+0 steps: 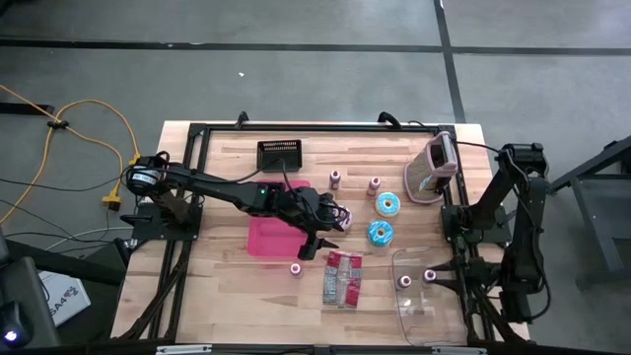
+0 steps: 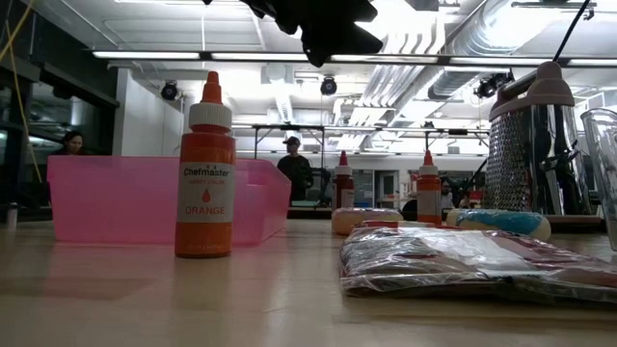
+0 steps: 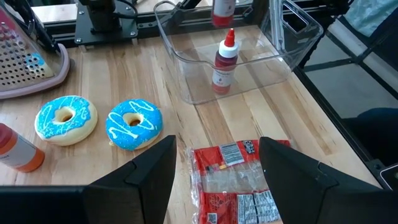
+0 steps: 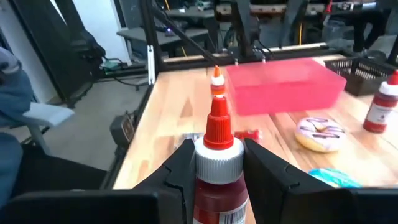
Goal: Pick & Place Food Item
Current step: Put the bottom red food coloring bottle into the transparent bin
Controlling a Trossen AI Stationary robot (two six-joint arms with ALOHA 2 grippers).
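A red-and-clear snack packet [image 3: 233, 180] lies flat on the wood table near the front middle [image 1: 342, 278]. Two blue-iced donuts [image 3: 65, 118] [image 3: 134, 123] lie beside it, and a purple-swirled donut [image 4: 319, 134] lies farther left. My left gripper [image 3: 214, 152] hangs open above the packet's far end, touching nothing; in the high view my left gripper [image 1: 320, 237] is at mid-table. My right gripper [image 4: 217, 168] is at the front right [image 1: 439, 276], shut on a red bottle [image 4: 217, 186] at the clear container [image 3: 186, 68]. My right gripper pinches the red bottle at its white collar [image 4: 219, 163], just under the red cone cap, one finger on either side. The fingers come in nearly level from the table's right side. The bottle stands upright between them; its base is held up over the clear container.
A second red bottle [image 3: 224, 59] stands inside the clear container. A pink bin [image 1: 271, 237] sits left of centre, a black basket [image 1: 280, 155] at the back, a metal grater [image 1: 434, 168] at the back right. Small bottles [image 1: 335, 179] [image 1: 374, 184] [image 1: 295, 268] stand about the table.
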